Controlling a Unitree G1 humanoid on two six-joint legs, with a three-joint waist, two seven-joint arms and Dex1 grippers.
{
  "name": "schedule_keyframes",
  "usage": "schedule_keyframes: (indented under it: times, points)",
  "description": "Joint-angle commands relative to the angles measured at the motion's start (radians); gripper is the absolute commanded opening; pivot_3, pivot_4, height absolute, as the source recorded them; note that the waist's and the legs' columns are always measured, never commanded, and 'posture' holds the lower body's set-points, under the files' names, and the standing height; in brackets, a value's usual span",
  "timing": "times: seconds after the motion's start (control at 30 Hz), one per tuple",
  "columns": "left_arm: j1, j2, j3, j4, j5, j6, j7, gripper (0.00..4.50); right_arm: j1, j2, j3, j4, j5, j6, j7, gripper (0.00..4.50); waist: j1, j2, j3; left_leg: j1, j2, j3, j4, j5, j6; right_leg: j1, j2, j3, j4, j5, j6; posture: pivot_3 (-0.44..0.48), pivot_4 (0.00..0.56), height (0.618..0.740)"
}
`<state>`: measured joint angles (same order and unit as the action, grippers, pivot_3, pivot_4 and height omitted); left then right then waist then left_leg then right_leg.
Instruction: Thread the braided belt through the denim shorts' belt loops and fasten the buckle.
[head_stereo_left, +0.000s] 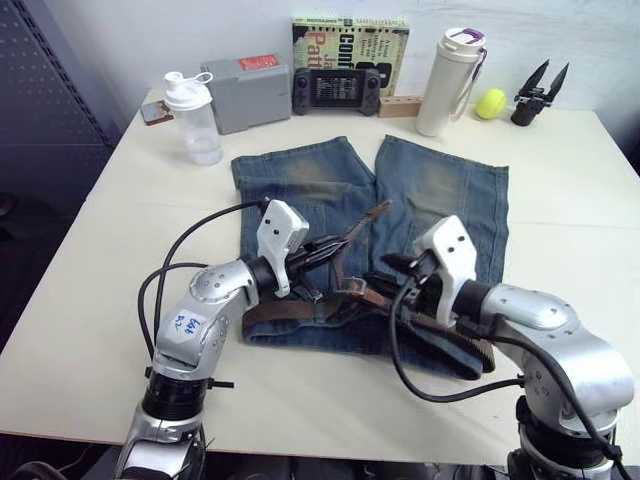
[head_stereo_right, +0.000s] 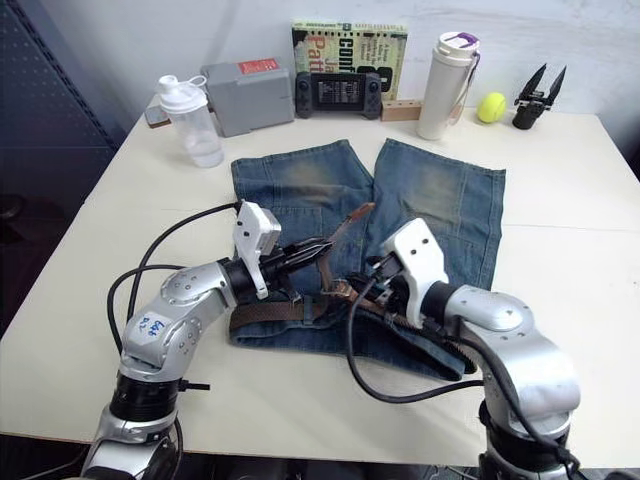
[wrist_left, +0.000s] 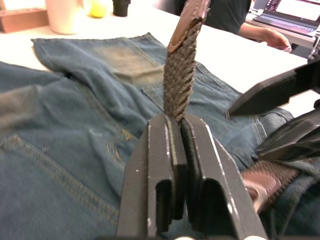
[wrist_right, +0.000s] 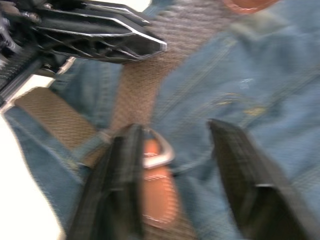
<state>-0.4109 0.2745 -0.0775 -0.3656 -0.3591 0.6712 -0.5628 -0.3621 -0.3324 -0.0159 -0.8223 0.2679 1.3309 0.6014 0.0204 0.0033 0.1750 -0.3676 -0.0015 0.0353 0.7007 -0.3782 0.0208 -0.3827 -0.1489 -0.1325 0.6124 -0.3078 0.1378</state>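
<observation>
1. Clenching the left gripper (wrist_left: 176, 131) on the dark-brown braided belt (wrist_left: 180, 85) a little below its tapered leather tip, which is sticking up and away over the blue denim shorts with faded brownish patches (head_stereo_left: 300, 195); judging the step as feeding that tip into the small silver-grey metal frame buckle (wrist_right: 159, 152).
2. Keeping the strap flat and untwisted, steering the tip low toward the buckle rather than lifting it higher.
3. Hovering the right gripper (wrist_right: 172, 165) with jaws half open and drawing together over the buckle and the belt lying along the waistband nearest the robot; closing beside the frame, not across its opening, looks wise, so the tip has a way through.
4. Running the belt under a narrow blue denim belt loop (wrist_right: 95, 142) just beside the buckle; not being able to tell how many loops are threaded.
5. Crowding risk: both grippers working very near each other.
6. Standing close together along the table's (head_stereo_left: 100, 250) far edge: clear shaker bottle (head_stereo_left: 192, 118), grey box (head_stereo_left: 245, 92), black handheld console (head_stereo_left: 336, 90), book (head_stereo_left: 350, 35), white flask (head_stereo_left: 448, 82), yellow ball (head_stereo_left: 490, 103).
</observation>
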Motion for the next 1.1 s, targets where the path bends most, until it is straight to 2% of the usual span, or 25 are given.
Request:
schedule_keyframes:
  times: [0.03, 0.27, 0.47, 0.6, 0.83, 0.93, 1.1]
  points:
    - [0.006, 0.005, 0.004, -0.062, -0.029, -0.019, -0.005, 0.0, 0.016, 0.024, 0.055, -0.008, 0.0, -0.001, -0.081, 0.01, 0.0, 0.0, 0.0, 0.0, 0.0, 0.0, 0.0, 0.0, 0.0, 0.0, 0.0, 0.0, 0.0, 0.0, 0.0, 0.0, 0.15, 0.731]
    - [0.027, 0.006, 0.012, -0.072, -0.02, -0.038, 0.022, 0.0, 0.068, -0.026, 0.196, 0.062, -0.036, -0.035, -0.175, 0.01, -0.001, 0.0, 0.0, 0.0, 0.0, 0.001, 0.0, 0.0, 0.0, 0.0, 0.0, 0.0, 0.0, 0.0, 0.0, 0.0, 0.15, 0.731]
    - [0.045, 0.014, 0.033, -0.066, 0.002, -0.053, 0.048, 0.0, 0.078, -0.052, 0.225, 0.06, -0.036, -0.027, -0.183, 0.01, -0.003, 0.0, 0.0, 0.0, 0.0, 0.001, 0.0, 0.0, 0.0, 0.0, 0.0, 0.0, 0.0, 0.0, 0.0, 0.0, 0.15, 0.731]
    - [0.077, 0.038, 0.026, -0.073, 0.01, -0.067, 0.037, 0.0, 0.068, -0.035, 0.197, 0.051, -0.029, -0.052, -0.196, 0.01, -0.003, 0.0, 0.0, 0.001, 0.0, 0.001, -0.001, 0.0, 0.0, 0.0, 0.0, 0.0, -0.001, 0.0, 0.0, 0.0, 0.15, 0.731]
    - [0.116, 0.07, 0.005, -0.052, 0.079, -0.121, 0.062, 0.0, 0.002, 0.033, -0.007, -0.031, 0.048, 0.003, -0.176, 0.01, -0.002, 0.0, 0.0, 0.001, 0.0, 0.001, -0.001, 0.0, 0.0, 0.0, 0.0, 0.0, -0.001, 0.0, 0.0, 0.0, 0.15, 0.731]
    - [0.111, 0.054, 0.011, -0.053, 0.08, -0.127, 0.088, 0.0, 0.011, 0.027, -0.002, -0.06, 0.075, 0.022, -0.157, 0.01, -0.002, 0.0, 0.0, 0.0, 0.0, 0.001, -0.001, 0.0, 0.0, 0.0, 0.0, 0.0, -0.001, 0.0, 0.0, 0.0, 0.15, 0.731]
    - [0.116, 0.046, 0.003, -0.057, 0.089, -0.147, 0.088, 0.0, 0.056, -0.01, 0.085, -0.079, 0.09, 0.045, -0.169, 0.01, 0.0, 0.0, 0.0, 0.0, 0.0, 0.001, -0.001, 0.0, 0.0, 0.0, 0.0, 0.0, -0.001, 0.0, 0.0, 0.0, 0.15, 0.731]
